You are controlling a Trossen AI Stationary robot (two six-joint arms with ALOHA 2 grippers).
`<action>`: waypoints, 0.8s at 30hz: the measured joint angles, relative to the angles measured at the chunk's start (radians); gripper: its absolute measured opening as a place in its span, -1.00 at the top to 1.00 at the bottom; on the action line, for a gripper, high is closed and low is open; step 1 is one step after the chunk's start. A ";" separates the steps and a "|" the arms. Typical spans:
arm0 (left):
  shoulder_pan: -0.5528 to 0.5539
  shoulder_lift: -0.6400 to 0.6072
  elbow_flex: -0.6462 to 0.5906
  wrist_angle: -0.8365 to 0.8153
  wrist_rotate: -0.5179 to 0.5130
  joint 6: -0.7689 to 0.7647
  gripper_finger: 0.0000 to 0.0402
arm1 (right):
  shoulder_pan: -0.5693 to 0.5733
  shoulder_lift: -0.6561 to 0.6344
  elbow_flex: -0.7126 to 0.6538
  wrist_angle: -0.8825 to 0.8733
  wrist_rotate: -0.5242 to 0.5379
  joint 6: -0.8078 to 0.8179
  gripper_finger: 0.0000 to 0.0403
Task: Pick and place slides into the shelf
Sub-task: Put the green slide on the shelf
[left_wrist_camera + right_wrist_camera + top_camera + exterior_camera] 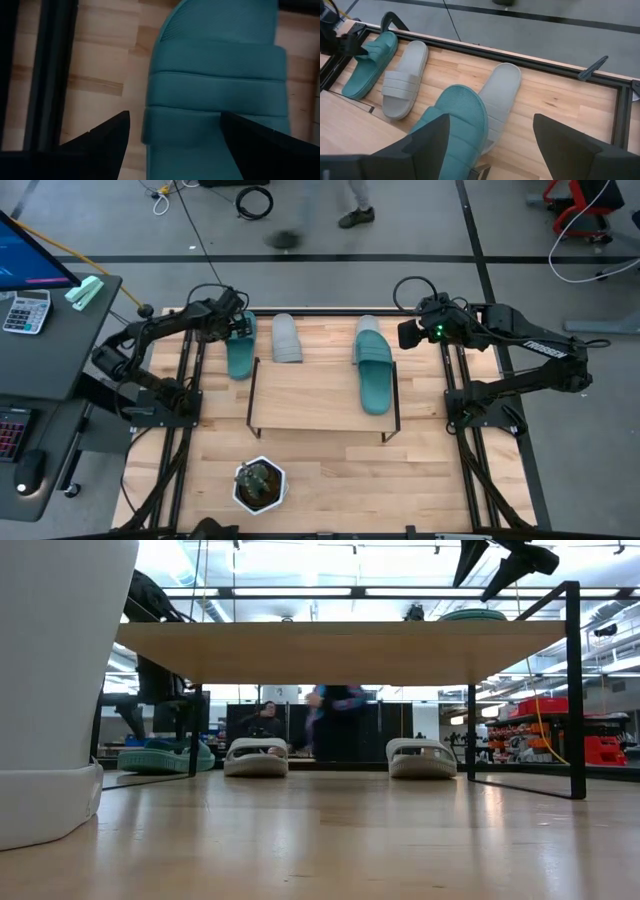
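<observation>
Overhead looking straight down, low level at tabletop, two wrist close-ups, all sharing teal slide (240, 352).

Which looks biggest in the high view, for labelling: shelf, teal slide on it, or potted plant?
1. shelf
2. teal slide lying on it
3. potted plant, though that gap is small

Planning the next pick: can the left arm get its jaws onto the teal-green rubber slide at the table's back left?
Probably yes: the left gripper hangs right over that teal-green rubber slide, jaws open either side of its strap's left edge, nothing between.
</observation>
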 joint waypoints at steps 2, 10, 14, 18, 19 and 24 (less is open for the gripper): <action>0.000 0.024 0.001 0.004 0.004 0.000 -0.56 | 0.000 0.000 0.000 0.000 -0.002 0.000 -0.45; 0.001 0.094 0.000 0.081 0.079 -0.003 -0.56 | 0.000 0.000 0.000 0.000 -0.002 0.021 -0.45; 0.000 0.113 0.000 0.129 0.119 -0.010 -0.53 | 0.000 0.000 0.000 0.000 -0.002 0.025 -0.45; 0.004 0.118 0.000 0.133 0.122 -0.001 -0.45 | 0.000 0.000 0.000 0.000 -0.002 0.042 -0.45; 0.007 0.118 0.000 0.134 0.124 0.001 -0.43 | 0.000 0.000 0.000 0.000 -0.002 0.043 -0.45; 0.032 0.118 0.000 0.133 0.131 0.036 -0.27 | 0.000 0.000 0.000 0.000 -0.002 0.043 -0.45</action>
